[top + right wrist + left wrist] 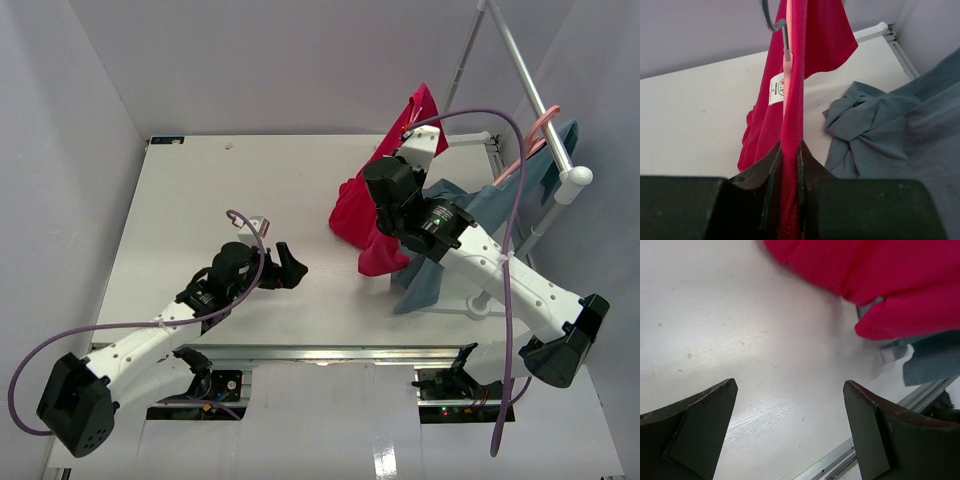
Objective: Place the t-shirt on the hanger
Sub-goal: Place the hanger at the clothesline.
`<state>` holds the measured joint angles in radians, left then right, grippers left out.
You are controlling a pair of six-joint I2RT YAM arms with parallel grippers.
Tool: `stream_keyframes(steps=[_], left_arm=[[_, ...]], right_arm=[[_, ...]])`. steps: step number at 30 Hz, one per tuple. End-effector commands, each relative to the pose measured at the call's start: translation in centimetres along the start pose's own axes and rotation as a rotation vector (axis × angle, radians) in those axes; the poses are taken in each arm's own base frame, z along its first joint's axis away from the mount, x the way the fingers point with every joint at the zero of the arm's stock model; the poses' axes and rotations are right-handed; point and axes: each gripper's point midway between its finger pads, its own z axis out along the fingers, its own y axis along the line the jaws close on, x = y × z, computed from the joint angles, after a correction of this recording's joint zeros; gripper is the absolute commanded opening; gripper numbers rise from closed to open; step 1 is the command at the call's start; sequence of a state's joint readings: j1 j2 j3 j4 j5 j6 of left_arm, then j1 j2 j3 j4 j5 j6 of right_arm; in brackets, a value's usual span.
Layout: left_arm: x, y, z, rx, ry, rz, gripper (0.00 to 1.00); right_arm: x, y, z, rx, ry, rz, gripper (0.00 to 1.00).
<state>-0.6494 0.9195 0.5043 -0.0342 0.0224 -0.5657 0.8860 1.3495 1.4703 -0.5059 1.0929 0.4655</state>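
Over the far right of the white table (200,200), hoisted high: crimson t-shirt (352,215), lower folds sagging close to the crumpled blue-grey garment (875,135); pinched hard on its ribbed red edge, right gripper (789,150); spread wide with nothing held, left gripper (790,385), low over bare tabletop; tucked against that edge, pale-pink hanger (787,52), hook up top, white label (776,90) beside; seemingly threaded; next, likely the right carries the shirt on its hanger to the rail, left staying clear.

The crimson t-shirt (352,215) hangs lifted and bunched, white label showing, with the pale-pink hanger (786,95) against its pinched edge.
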Motion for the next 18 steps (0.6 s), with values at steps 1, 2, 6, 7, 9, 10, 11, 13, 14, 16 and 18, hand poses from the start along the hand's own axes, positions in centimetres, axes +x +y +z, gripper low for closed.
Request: stream_keyframes(steps=[1,2,6,7,9,10,11,13,14,16,18], left_arm=[[1.0,-0.7,1.5,0.037,0.025,0.039,0.98],[1.2,-0.7,1.6,0.034,0.028,0.05,0.98],[1.5,-0.7,1.5,0.047,0.02,0.079,0.98],[1.6,-0.8,1.3,0.052,0.013,0.09,0.98],[2.0,-0.8,1.1,0.061,0.004,0.112,0.98],[2.2,-0.3,1.1,0.042,-0.011,0.132,0.98],[2.4,0.1,1.1,0.028,-0.019,0.143,0.98],[2.8,0.2,1.3,0.027,-0.01,0.151,0.98],[3.1,-0.1,1.3,0.041,0.003,0.156,0.98],[3.5,-0.4,1.4,0.057,0.016,0.158,0.98],[3.6,-0.7,1.4,0.065,0.022,0.164,0.98]], right_arm=[[-4.8,-2.0,-0.3,0.154,-0.145,0.156,0.08],[-4.9,-2.2,-0.2,0.171,-0.151,0.158,0.08],[-5.0,-3.0,0.1,0.22,-0.172,0.19,0.08],[-5.1,-3.2,0.2,0.231,-0.176,0.197,0.08],[-5.5,-3.7,0.5,0.251,-0.184,0.207,0.08],[-5.5,-3.8,0.8,0.256,-0.183,0.213,0.08],[-5.6,-4.1,1.1,0.266,-0.184,0.218,0.08],[-5.8,-4.6,1.5,0.295,-0.193,0.225,0.08],[-5.9,-4.8,1.8,0.309,-0.196,0.226,0.08],[-6.7,-5.6,2.2,0.341,-0.21,0.24,0.08],[-7.1,-6.0,2.5,0.355,-0.216,0.25,0.08]])
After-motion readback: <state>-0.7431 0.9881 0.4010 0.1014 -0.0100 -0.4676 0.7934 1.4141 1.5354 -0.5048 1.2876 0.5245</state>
